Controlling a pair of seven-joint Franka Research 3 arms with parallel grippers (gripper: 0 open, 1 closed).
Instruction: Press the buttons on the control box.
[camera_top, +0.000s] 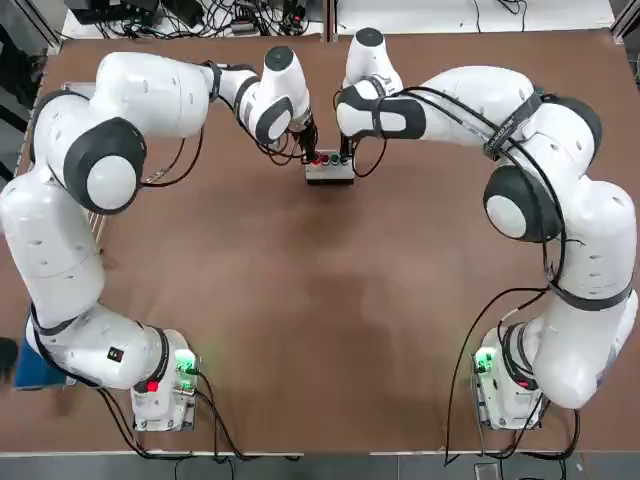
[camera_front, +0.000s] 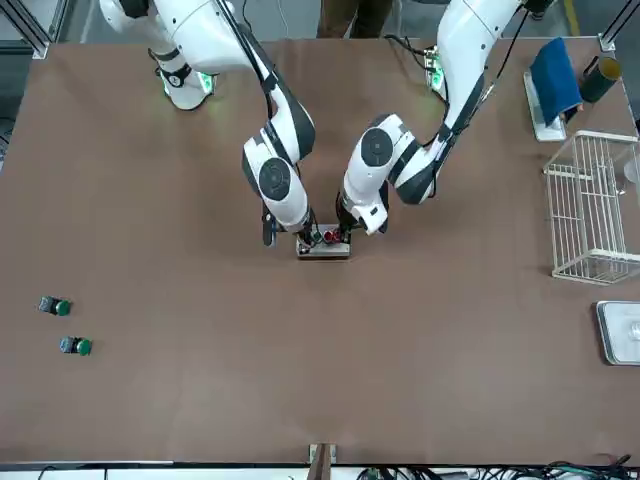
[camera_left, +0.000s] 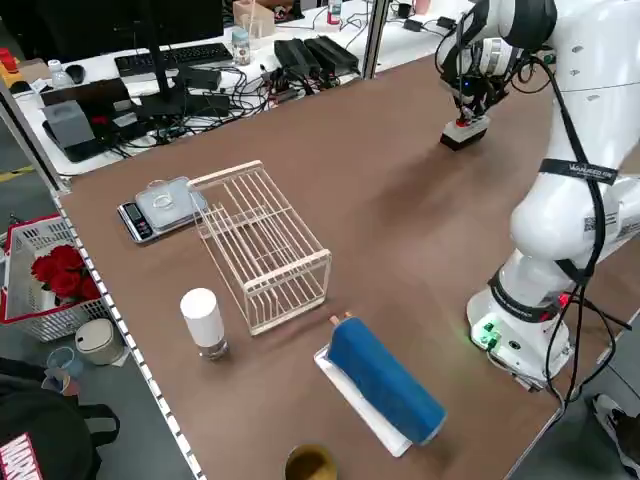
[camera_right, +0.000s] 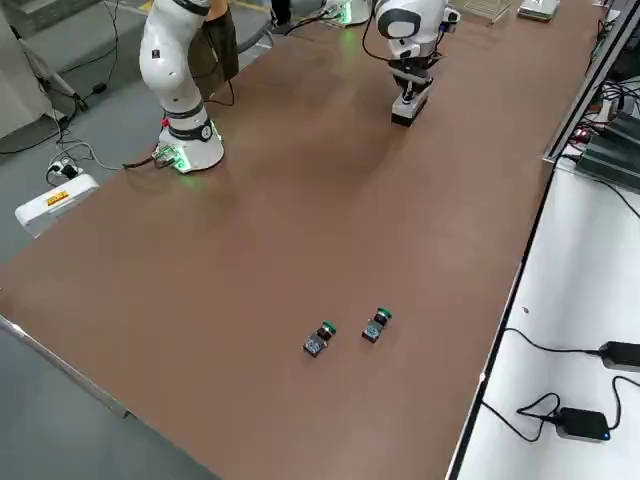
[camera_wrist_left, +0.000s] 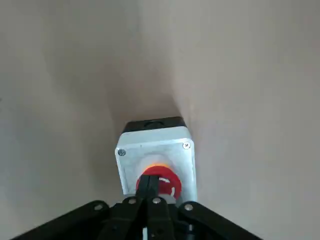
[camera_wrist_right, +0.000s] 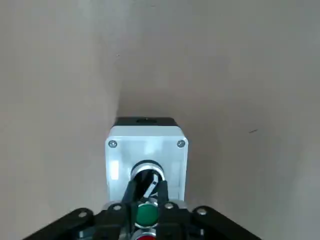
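The control box (camera_top: 330, 175) sits at the desk's (camera_top: 300, 260) far middle. The left pincer (camera_wrist_left: 148, 178), tips together, is over the large red button (camera_wrist_left: 172, 181); a straight, square push should serve. The right pincer's (camera_wrist_right: 147, 184) tips stand apart astride the black selector knob (camera_wrist_right: 151, 178); contact is unclear. Beyond the desk, a basket (camera_left: 50, 325) holds red flowers (camera_left: 68, 272).

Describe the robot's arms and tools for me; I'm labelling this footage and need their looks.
Both arms are white and rounded, with dark grey joint bands and black cables strapped along them. The left tool and right tool are black, with slim fingers and silvery screws.
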